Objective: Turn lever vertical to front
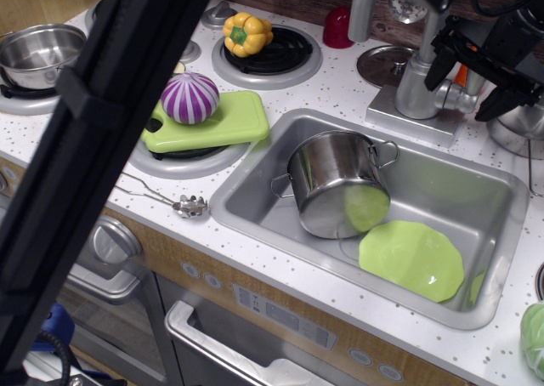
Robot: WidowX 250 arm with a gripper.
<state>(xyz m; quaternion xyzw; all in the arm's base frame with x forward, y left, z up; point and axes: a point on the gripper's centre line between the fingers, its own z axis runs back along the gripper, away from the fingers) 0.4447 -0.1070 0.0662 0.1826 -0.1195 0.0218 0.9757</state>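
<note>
The lever (460, 102) is a short silver stub sticking out to the right from the faucet's thick base (416, 87), behind the sink. My black gripper (467, 83) hangs over it at the top right. One finger (437, 65) is by the faucet base and the other finger (499, 102) is beyond the lever's end, so the lever lies in the gap. The jaws stand apart and do not visibly press on the lever. An orange part shows behind the gripper.
The sink (255, 178) holds a tipped steel pot (336, 182) and a green plate (412, 258). A purple onion (189, 98) sits on a green cutting board (229, 118). A yellow pepper (247, 33), red cup (338, 27) and spoon (187, 204) are nearby. My black arm (102, 148) crosses the left foreground.
</note>
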